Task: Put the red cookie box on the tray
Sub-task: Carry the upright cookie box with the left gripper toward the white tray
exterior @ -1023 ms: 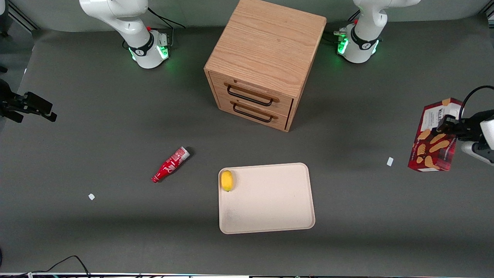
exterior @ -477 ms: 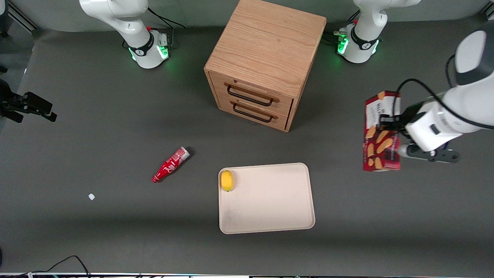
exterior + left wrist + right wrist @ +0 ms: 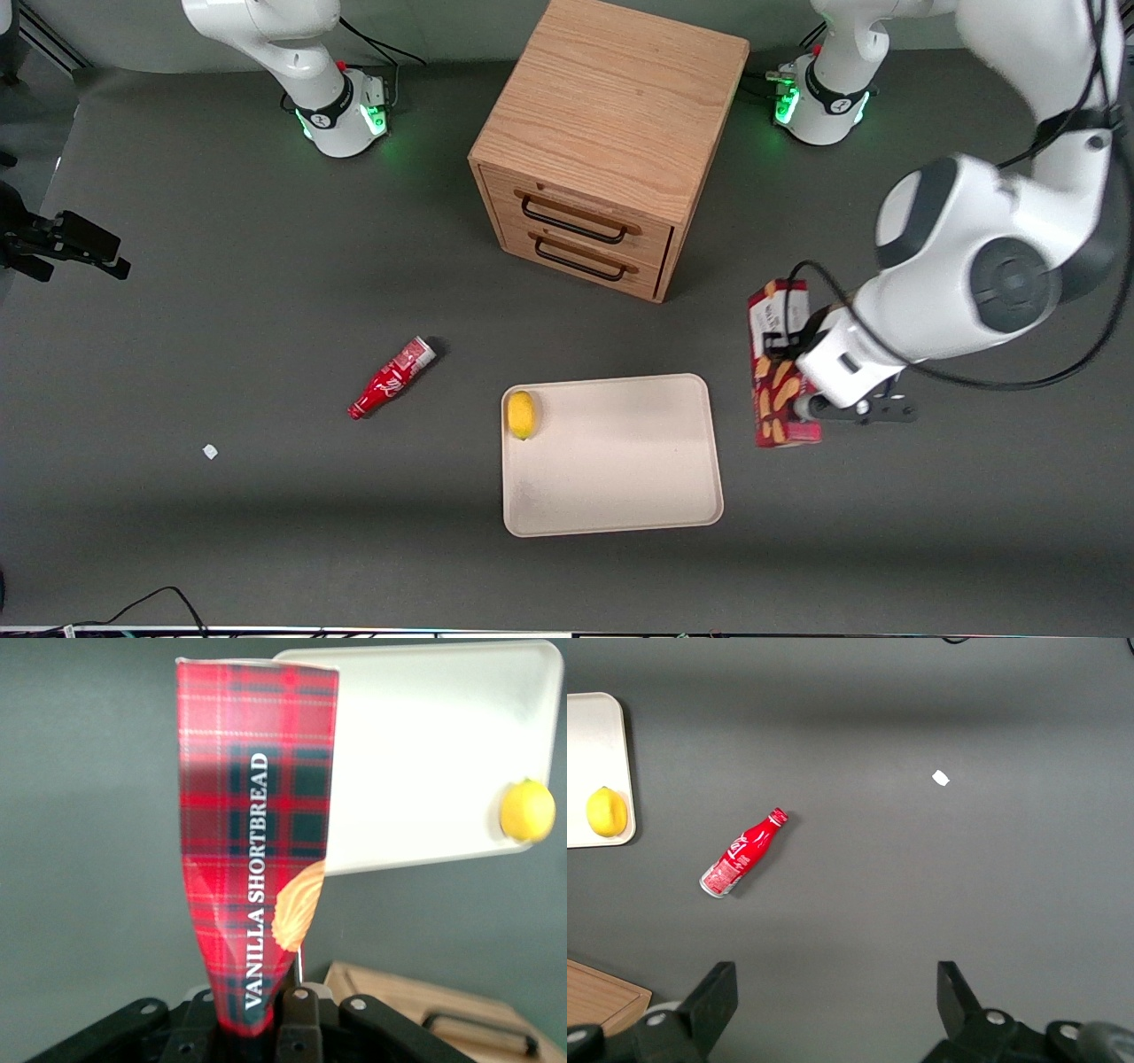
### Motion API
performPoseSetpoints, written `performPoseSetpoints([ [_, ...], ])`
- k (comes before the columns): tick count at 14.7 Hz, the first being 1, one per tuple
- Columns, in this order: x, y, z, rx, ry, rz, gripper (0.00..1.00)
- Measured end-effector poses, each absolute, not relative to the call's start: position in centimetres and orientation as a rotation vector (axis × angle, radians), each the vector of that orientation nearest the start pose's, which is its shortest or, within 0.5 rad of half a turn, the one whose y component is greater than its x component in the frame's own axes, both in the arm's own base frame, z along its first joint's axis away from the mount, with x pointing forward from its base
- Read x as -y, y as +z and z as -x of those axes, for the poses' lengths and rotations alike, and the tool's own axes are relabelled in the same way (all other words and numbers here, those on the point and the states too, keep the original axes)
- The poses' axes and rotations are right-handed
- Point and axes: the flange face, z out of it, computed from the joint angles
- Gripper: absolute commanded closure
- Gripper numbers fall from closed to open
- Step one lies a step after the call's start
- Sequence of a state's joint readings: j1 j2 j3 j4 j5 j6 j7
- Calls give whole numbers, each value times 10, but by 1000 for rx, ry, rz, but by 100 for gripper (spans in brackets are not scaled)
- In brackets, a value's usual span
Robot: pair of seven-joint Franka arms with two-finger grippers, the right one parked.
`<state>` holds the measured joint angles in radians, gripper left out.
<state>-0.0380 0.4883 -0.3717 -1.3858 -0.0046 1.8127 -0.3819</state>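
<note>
While my claw (image 3: 791, 370) is clamping the red cookie box (image 3: 778, 372) above the worktop (image 3: 266, 292) just beside the tray (image 3: 620, 478), I am reading "VANILLA SHORTBREAD" on its tartan side only through the wrist camera.

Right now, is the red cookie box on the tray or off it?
Off it: the red cookie box hangs clamped in the end effector, beside the tray, above bare table.
</note>
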Motion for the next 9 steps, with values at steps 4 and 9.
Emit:
performPoseSetpoints([
  [4,271,379,-659,105,37,3245,100],
  [9,282,303,-676,113,-81,3248,100],
])
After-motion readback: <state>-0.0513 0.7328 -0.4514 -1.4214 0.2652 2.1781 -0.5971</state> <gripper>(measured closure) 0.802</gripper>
